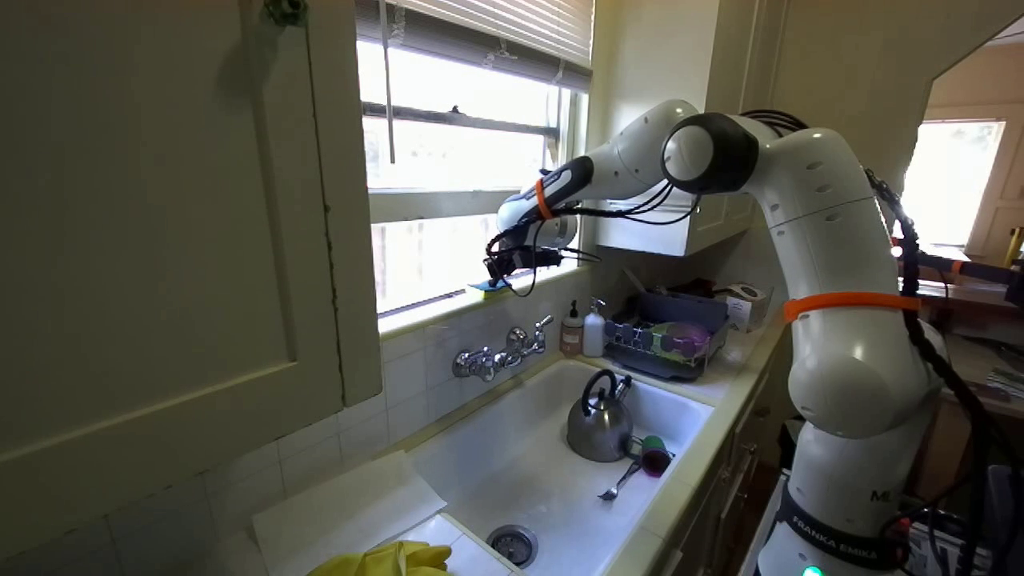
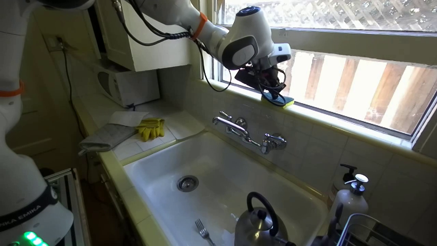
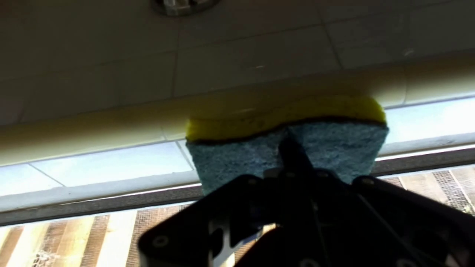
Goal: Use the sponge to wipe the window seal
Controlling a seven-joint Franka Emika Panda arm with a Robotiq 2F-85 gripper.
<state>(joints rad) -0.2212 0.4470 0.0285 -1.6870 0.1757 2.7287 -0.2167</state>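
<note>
The sponge is yellow with a blue-green scrubbing face. It shows on the window seal in both exterior views (image 1: 485, 291) (image 2: 289, 100) and the wrist view (image 3: 237, 159). Its blue face is up, and its yellow edge reaches over the rounded yellow tile border. My gripper (image 1: 498, 276) (image 2: 275, 94) (image 3: 291, 148) points down at the middle of the sponge. Its fingers are together, and the blue face creases at the tips. The window seal (image 1: 432, 310) (image 2: 351, 125) (image 3: 118, 167) is a white ledge running out on both sides of the sponge. The sponge's underside is hidden.
The wall faucet (image 1: 504, 352) (image 2: 242, 131) sits below the ledge, above the white sink (image 2: 205, 147). The sink holds a kettle (image 1: 600, 428) and a fork (image 2: 203, 230). Soap bottles (image 1: 593, 332) and a dish rack (image 1: 664, 344) stand beside it. Yellow gloves (image 2: 150, 128) lie opposite.
</note>
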